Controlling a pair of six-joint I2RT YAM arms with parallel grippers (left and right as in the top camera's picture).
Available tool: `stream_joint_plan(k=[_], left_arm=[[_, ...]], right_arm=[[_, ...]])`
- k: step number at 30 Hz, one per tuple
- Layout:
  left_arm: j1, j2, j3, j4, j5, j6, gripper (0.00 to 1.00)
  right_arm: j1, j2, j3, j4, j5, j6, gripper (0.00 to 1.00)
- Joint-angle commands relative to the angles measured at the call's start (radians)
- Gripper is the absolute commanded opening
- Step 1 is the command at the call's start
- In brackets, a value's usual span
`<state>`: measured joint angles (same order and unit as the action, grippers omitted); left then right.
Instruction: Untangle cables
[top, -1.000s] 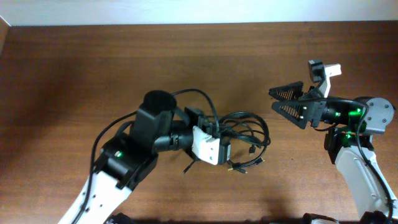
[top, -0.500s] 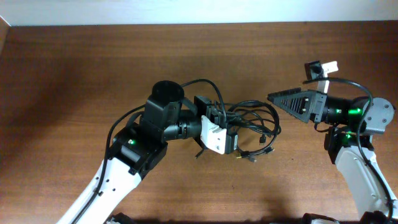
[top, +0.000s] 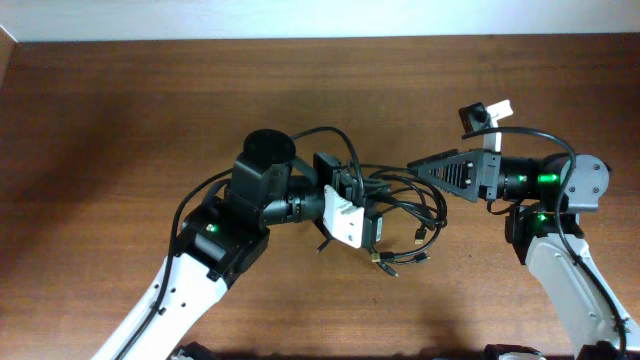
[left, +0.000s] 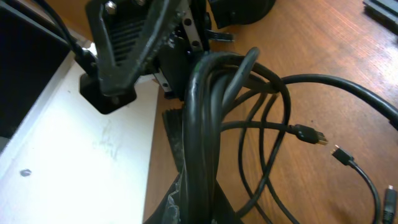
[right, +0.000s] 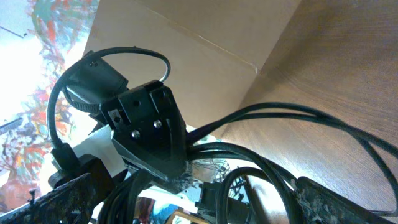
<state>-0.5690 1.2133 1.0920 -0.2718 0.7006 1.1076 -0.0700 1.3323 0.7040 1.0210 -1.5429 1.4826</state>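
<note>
1. The left pincer is clamped shut on the cables. In the left wrist view several black strands run side by side as one tight bundle between its fingers.
2. From that grip the cords spread toward the right arm in loose, overlapping loops. Whether the loops rest on the worktop or hang just above it cannot be told.
3. Small plugs with yellowish tips stick out at the near edge of the tangle. The left wrist view shows one free plug with a second one just beside it, the two not touching.
4. The right pincer stands wide open and grips nothing. From overhead it is seen edge-on, pointing at the left pincer, with its tips at the far edge of the loops.
5. In the right wrist view its two fingers sit far apart at the lower corners, and strands of cable lie between them. Whether either finger touches a strand cannot be told.
6. The worktop is brown wood. The two arms meet over its middle, somewhat toward the right arm's side.
</note>
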Motion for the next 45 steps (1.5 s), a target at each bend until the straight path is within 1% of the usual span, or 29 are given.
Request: stream_joint_plan(k=[1,6,12,15,19,29,38,43,44,45], left_arm=[[0.0,-0.002,0.009,0.042,0.017,0.009,0.0],[0.001,-0.002,0.009,0.074,0.016,0.009,0.0],[0.001,-0.002,0.009,0.068,-0.043,0.009,0.0],[0.001,-0.001,0.009,0.066,-0.044,0.009,0.0],[0.001,0.01,0.009,0.058,-0.124,0.008,0.0],[0.002,0.018,0.009,-0.005,-0.12,0.008,0.0],[0.002,0.018,0.009,-0.058,-0.058,0.009,0.0],[0.002,0.024,0.009,-0.059,-0.151,0.009,0.0],[0.003,0.026,0.009,-0.055,-0.164,0.009,0.0],[0.002,0.027,0.009,-0.048,-0.167,0.009,0.0]], right_arm=[[0.01,0.0,0.01,0.003,-0.009,0.0,0.99],[0.014,0.0,0.01,0.003,-0.009,0.0,0.99],[0.045,0.0,0.01,0.004,-0.009,-0.001,0.99],[0.058,0.0,0.01,0.012,-0.009,-0.001,0.99],[0.057,0.0,0.01,0.015,-0.009,0.0,0.99],[0.057,0.0,0.011,0.015,0.017,0.0,0.99],[0.057,0.0,0.011,0.015,0.062,0.0,0.99],[0.057,0.0,0.011,0.015,0.056,0.0,1.0],[0.057,0.0,0.011,0.016,0.053,0.0,0.76],[0.057,0.0,0.011,0.015,0.05,0.0,0.32]])
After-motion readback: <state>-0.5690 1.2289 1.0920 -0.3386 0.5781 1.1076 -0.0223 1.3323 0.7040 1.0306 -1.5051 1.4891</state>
